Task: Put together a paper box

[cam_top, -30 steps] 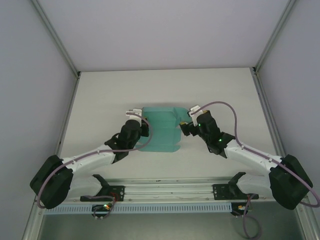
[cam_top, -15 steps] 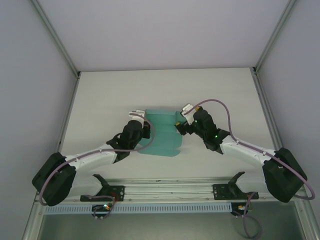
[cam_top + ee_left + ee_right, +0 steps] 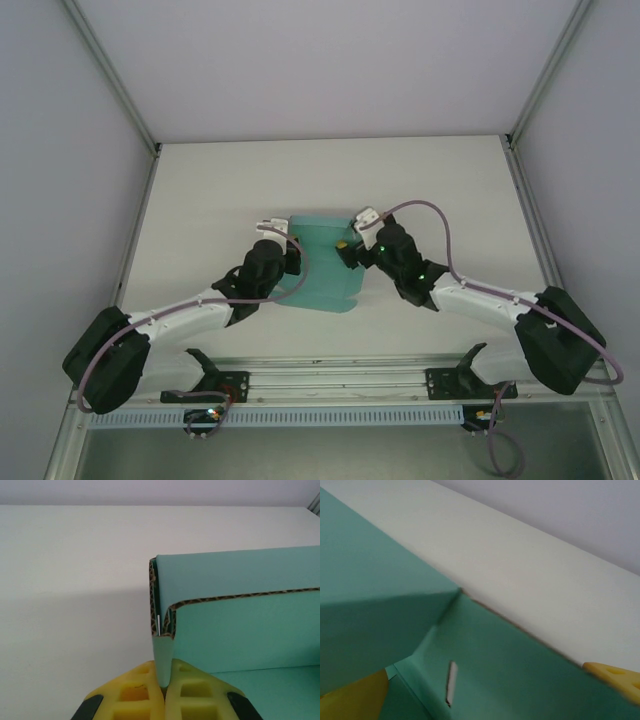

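Card of the paper box (image 3: 322, 270) stands half-folded on the table (image 3: 220, 190). At its left wall the left gripper (image 3: 164, 681) clamps a flap, seemingly anchoring it; at its right wall the right gripper (image 3: 352, 250) straddles the card, jaws apart, probably to fold.

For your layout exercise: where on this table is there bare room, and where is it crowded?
Free: table strip between paper box and back wall, plus far corners. Crowded: the middle, where left arm and right arm flank the box.
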Controlling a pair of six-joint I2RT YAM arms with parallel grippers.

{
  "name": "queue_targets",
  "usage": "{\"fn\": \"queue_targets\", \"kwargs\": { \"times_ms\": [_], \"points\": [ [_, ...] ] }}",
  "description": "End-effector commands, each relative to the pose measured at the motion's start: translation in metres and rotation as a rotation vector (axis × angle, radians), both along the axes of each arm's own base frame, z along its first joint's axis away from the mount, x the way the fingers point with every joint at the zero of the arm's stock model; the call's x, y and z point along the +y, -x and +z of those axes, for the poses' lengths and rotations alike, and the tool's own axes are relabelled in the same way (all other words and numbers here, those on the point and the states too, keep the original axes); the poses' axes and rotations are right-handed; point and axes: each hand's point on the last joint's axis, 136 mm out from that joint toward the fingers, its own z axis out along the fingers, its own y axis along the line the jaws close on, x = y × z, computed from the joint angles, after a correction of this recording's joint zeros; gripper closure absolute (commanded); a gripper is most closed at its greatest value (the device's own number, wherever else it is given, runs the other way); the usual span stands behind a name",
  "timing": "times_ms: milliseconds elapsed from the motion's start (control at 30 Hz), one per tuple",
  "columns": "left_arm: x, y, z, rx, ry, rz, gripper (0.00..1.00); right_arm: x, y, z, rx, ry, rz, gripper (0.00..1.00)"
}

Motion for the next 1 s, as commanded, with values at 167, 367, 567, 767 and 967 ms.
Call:
{"fn": "queue_targets", "kwargs": {
  "times_ms": [167,367,567,767,967],
  "points": [
    [0.007,0.0,0.01,-0.017,0.026,0.057,1.0,-0.017,-0.003,0.024,-0.086,0.013,-0.179,0.0],
    [0.022,-0.002,0.004,-0.008,-0.005,0.111,1.0,-0.037,0.035,0.035,-0.052,-0.051,-0.118,0.0],
    [0.028,-0.002,0.005,-0.005,0.002,0.118,1.0,-0.073,0.072,0.06,-0.068,-0.204,-0.105,0.0],
    [0.029,0.002,0.01,-0.01,0.019,0.097,1.0,-0.146,0.069,0.052,0.03,-0.328,-0.356,0.0],
    [0.028,0.005,0.012,-0.014,0.03,0.078,1.0,-0.132,0.043,0.026,0.219,-0.353,-0.273,0.05]
  ]
}}
